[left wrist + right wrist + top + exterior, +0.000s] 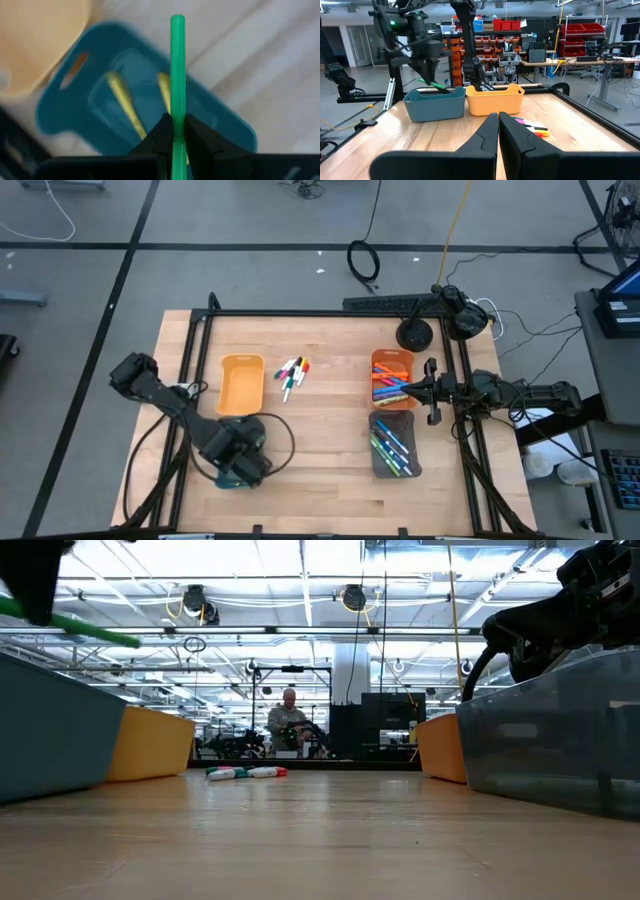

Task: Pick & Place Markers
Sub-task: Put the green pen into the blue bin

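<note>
- The left gripper (178, 132) hangs over the blue tray (220, 120), its fingers pinched on a green marker (177, 65).
- The right gripper (498, 125) waits closed and empty beside the orange tray (392, 378).
- Two yellow markers (122, 100) already lie in the blue tray.
- More loose markers (292, 374) lie mid-table, near the yellow tray (241, 384).
- This looks like the placing step; next the fingers should part so the marker drops inside.
</note>
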Available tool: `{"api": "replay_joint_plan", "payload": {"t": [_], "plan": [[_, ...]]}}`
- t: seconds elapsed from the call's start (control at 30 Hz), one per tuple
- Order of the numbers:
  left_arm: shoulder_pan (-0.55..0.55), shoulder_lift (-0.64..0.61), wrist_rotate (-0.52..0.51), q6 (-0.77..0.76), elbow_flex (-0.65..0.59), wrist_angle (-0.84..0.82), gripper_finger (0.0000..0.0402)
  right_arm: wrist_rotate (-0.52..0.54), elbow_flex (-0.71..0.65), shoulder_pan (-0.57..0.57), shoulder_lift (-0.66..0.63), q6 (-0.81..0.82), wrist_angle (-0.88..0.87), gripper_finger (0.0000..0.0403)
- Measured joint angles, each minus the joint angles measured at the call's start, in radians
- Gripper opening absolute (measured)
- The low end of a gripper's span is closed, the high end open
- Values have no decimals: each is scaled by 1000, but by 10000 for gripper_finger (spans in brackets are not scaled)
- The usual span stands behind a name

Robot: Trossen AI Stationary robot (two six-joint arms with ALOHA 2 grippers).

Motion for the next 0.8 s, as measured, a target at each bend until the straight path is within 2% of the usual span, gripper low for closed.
{"api": "replay_joint_plan", "payload": {"t": [0.17, 0.4, 0.63, 0.8], "plan": [[-30, 5, -9, -302, -1, -114, 28, 0, 0, 0, 0, 0, 0, 4], [-51, 26, 36, -541, -1, -203, 42, 0, 0, 0, 0, 0, 0, 4], [-61, 33, 10, -548, -1, -190, 29, 0, 0, 0, 0, 0, 0, 4], [-56, 32, -7, -546, -29, -164, 39, 0, 0, 0, 0, 0, 0, 4]]}}
